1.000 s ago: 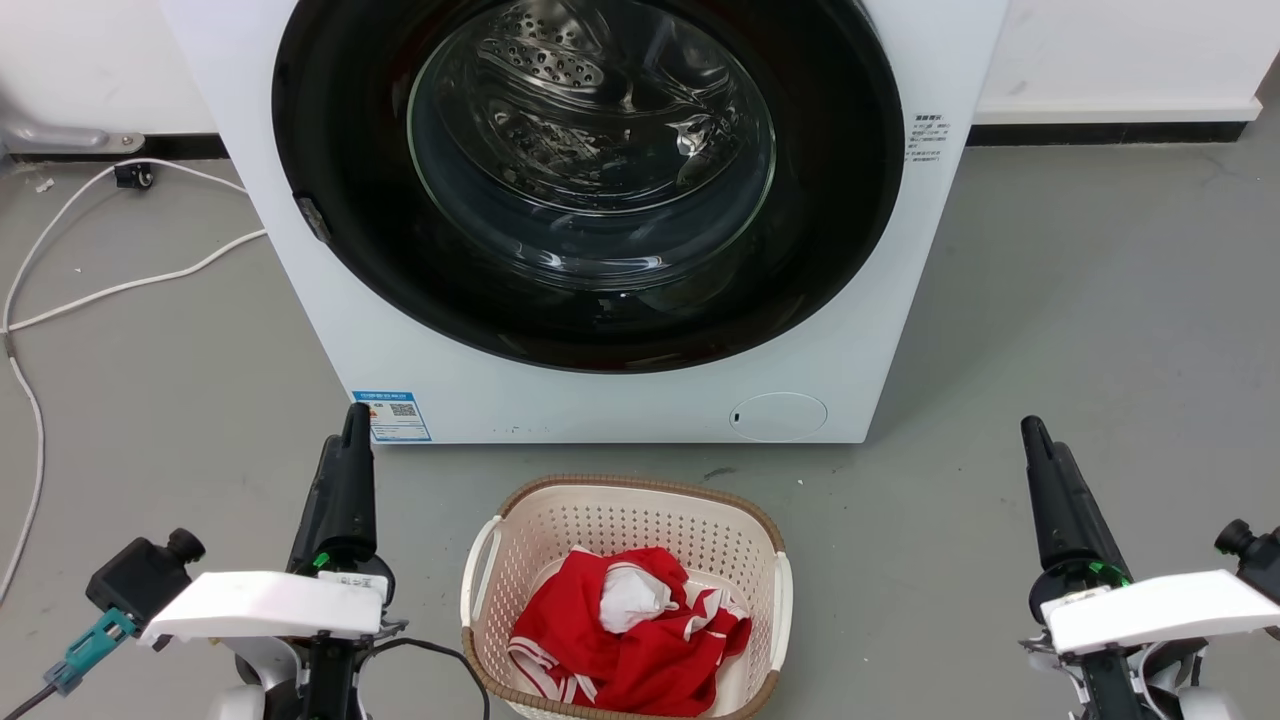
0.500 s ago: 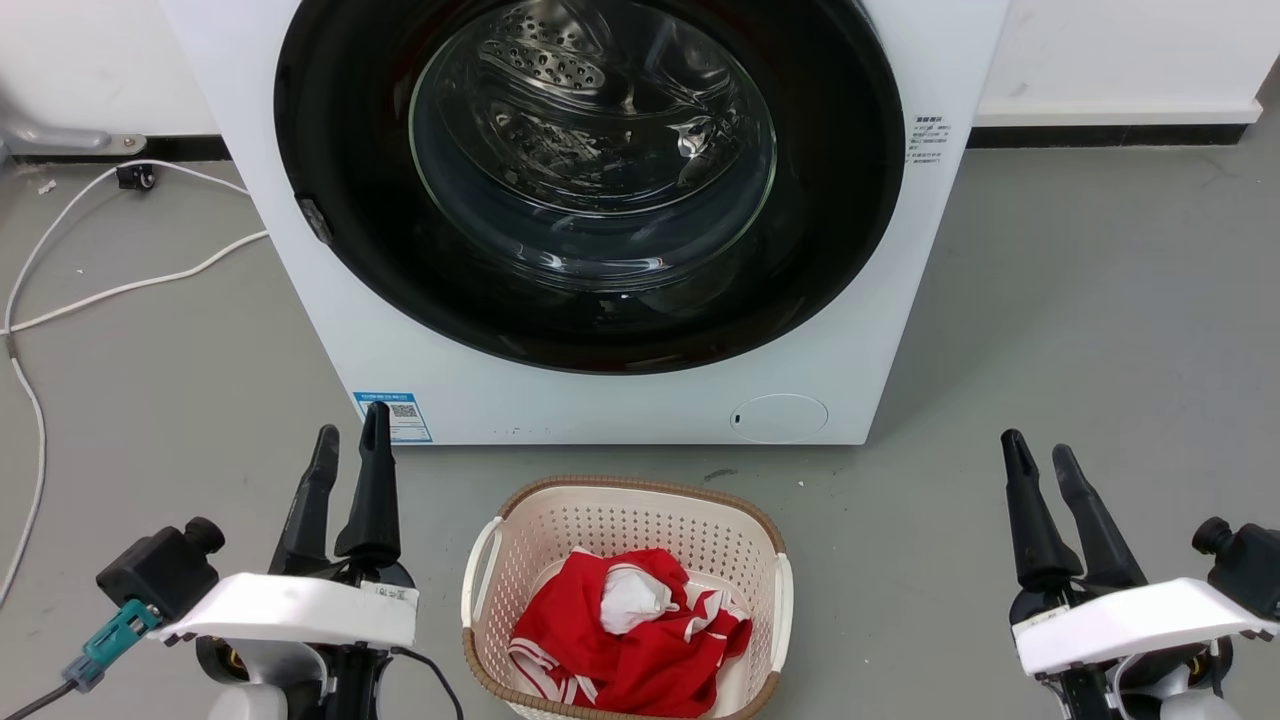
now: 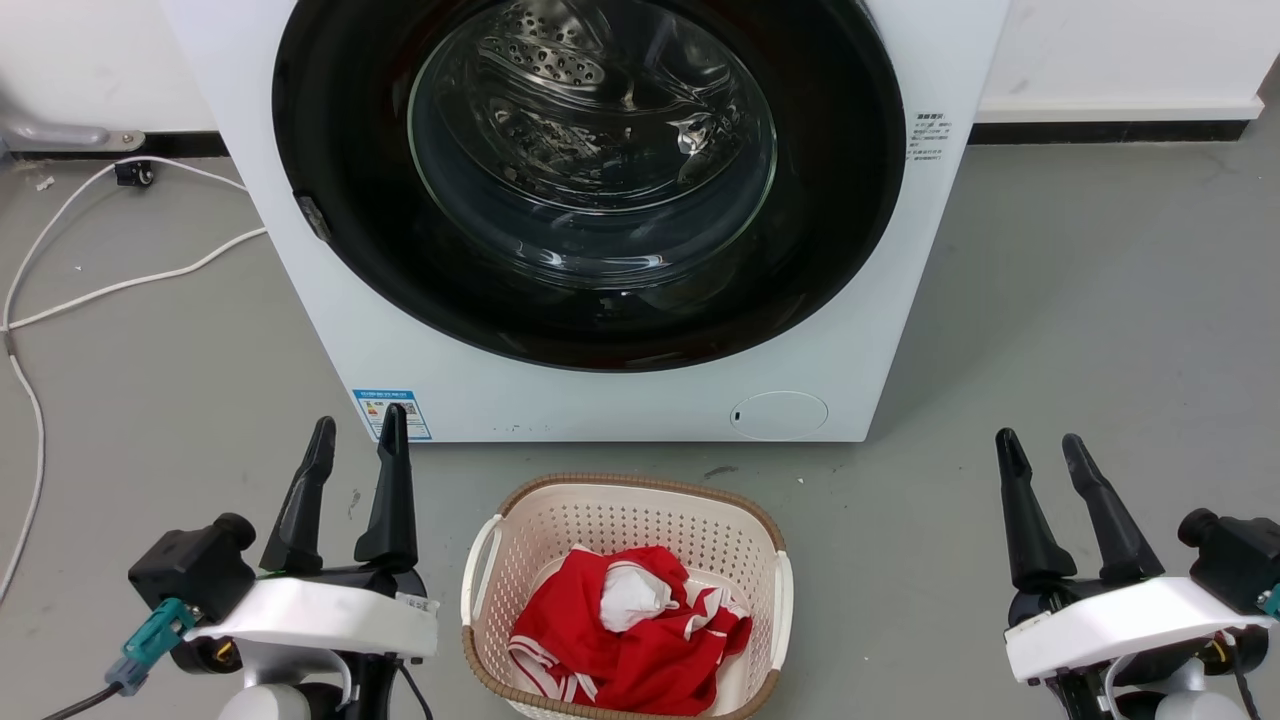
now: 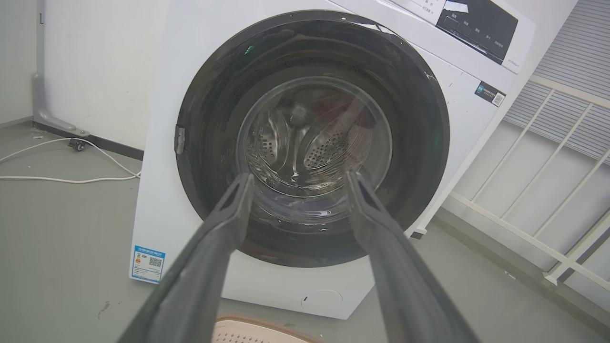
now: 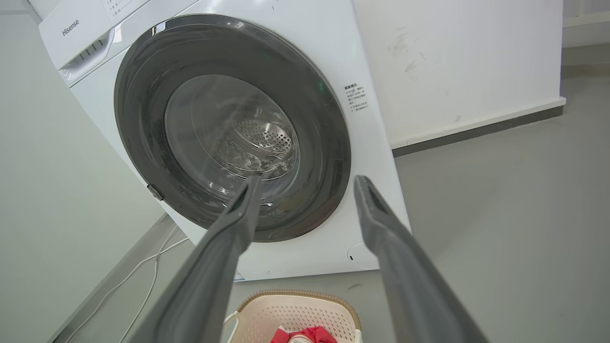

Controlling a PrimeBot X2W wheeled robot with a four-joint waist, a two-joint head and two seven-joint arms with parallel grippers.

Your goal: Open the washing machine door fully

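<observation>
The washing machine stands on the grey floor against the back wall. The washing machine door is shut, its black rim lying flush in the white front and its glass bowl showing the steel drum behind. Nothing of the task is done yet.

On the floor just before the machine's lower edge sits a cream laundry basket with a red garment in it. A white cable trails along the floor towards its left edge.

Both arms hang low, well apart from the door, one on each side of the basket. The left gripper and the right gripper each hold nothing. A second ago both pairs of fingers were already open. Half a second ago the wrists had begun to turn, and now they are turned further still. That reads as readying for a grasp, so the reach to the door looks to be the step in hand.

A small grey piece sits on the rim's left side. It may be the catch or pull, though at this range I cannot tell. If so, the left arm is the nearer one, and the door would swing away to the right.
</observation>
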